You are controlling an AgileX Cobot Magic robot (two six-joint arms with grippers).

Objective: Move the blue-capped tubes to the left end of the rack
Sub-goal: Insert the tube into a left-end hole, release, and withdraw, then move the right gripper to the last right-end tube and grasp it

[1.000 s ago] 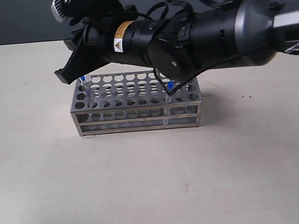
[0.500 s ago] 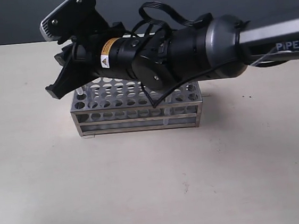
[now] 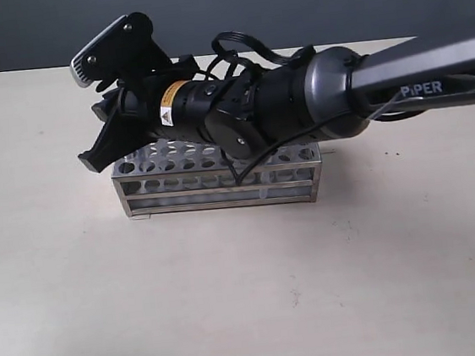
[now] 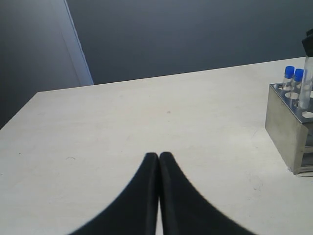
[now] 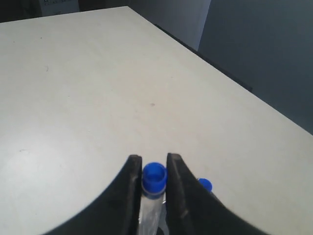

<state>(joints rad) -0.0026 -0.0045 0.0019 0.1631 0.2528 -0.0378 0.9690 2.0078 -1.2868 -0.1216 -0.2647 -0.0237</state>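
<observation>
The steel rack (image 3: 223, 198) stands mid-table. My right gripper (image 3: 98, 159) reaches across it and hovers over its left end. In the right wrist view my right gripper (image 5: 154, 164) is shut on a blue-capped tube (image 5: 154, 177), held just under the cap, and a second blue cap (image 5: 206, 184) shows beside one finger. The left wrist view shows the rack's end (image 4: 286, 122) with two blue-capped tubes (image 4: 294, 74) standing in it and the held clear tube (image 4: 306, 83) beside them. My left gripper (image 4: 159, 155) is shut on nothing, low over bare table. Any fourth tube is hidden.
The right arm's thick black body (image 3: 298, 108) and its cables cover most of the rack's top plate. The beige table (image 3: 233, 297) spreads all round the rack, and its far edge meets a dark wall.
The right arm has shifted left and dropped a little over the rack's left end, now hiding the blue caps that showed in the exterior view a second ago.
</observation>
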